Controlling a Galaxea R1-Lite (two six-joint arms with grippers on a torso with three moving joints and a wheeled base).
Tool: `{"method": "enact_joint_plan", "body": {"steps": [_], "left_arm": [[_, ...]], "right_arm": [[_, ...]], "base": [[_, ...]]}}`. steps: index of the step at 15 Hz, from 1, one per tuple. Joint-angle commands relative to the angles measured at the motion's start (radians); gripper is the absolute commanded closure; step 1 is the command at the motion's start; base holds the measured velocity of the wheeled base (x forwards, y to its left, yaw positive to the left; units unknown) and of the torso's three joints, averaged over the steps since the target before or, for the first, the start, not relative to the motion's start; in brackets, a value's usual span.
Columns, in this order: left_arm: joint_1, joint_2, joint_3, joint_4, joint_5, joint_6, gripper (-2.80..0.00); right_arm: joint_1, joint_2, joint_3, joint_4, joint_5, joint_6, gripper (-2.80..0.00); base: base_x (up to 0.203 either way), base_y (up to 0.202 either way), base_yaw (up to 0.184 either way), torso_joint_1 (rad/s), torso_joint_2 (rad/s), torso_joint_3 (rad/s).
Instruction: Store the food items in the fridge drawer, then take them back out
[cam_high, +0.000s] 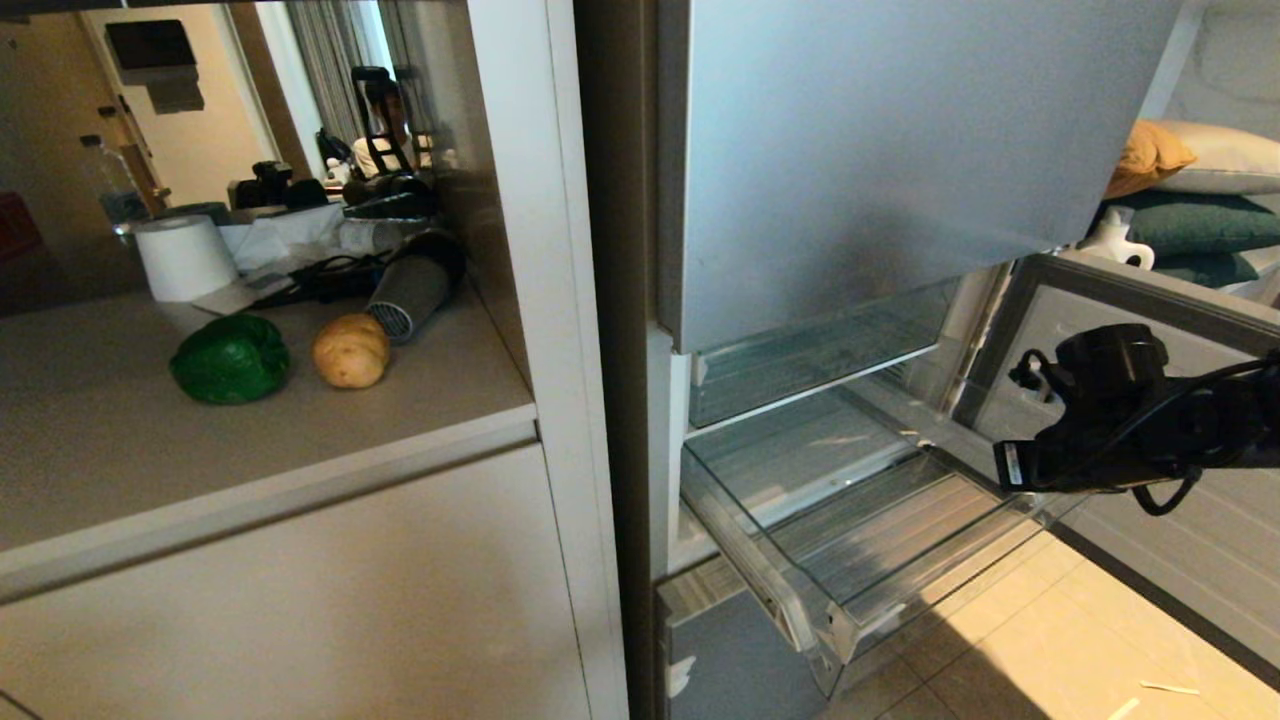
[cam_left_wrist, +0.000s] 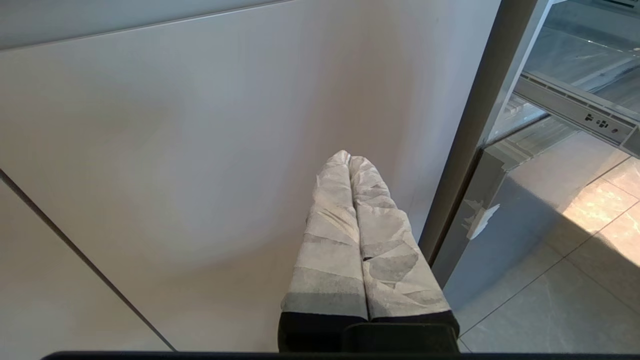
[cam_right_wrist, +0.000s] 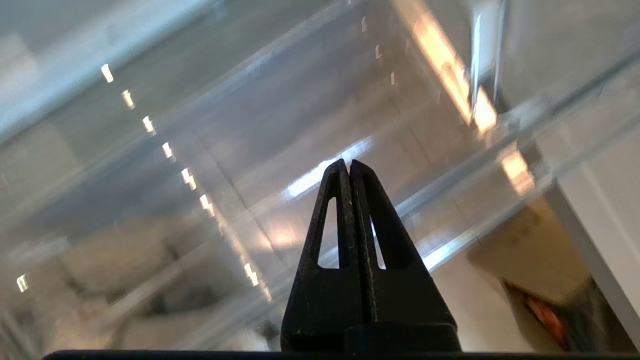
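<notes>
While the clear fridge drawer (cam_high: 850, 520) sits pulled out over the tiled floor (cam_high: 1080, 640), the green pepper (cam_high: 230, 358) and brown potato (cam_high: 350, 350) wait side by side on the tan counter (cam_high: 120, 440), near a hair dryer (cam_high: 415, 285) and paper roll (cam_high: 183, 255). The right gripper (cam_right_wrist: 349, 165) is pinched tight by the drawer, holding nothing. The left gripper (cam_left_wrist: 348, 157), pinched too, faces the white cupboard (cam_left_wrist: 175, 150).
</notes>
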Motion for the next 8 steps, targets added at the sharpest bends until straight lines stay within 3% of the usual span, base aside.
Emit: {"method": "enact_joint_plan", "body": {"steps": [1, 5, 8], "left_arm": [[0.000, 0.000, 0.000, 0.000, 0.000, 0.000, 0.00], [0.000, 0.000, 0.000, 0.000, 0.000, 0.000, 0.00], [0.000, 0.000, 0.000, 0.000, 0.000, 0.000, 0.00]], "right_arm": [[0.002, -0.006, 0.010, -0.040, 0.010, 0.012, 0.00], [0.007, -0.129, 0.038, -0.042, 0.110, 0.101, 0.00], [0.020, -0.228, 0.069, -0.044, 0.130, 0.138, 0.00]], "base": [[0.000, 0.000, 0.000, 0.000, 0.00, 0.000], [0.000, 0.000, 0.000, 0.000, 0.00, 0.000], [0.000, 0.000, 0.000, 0.000, 0.00, 0.000]]}}
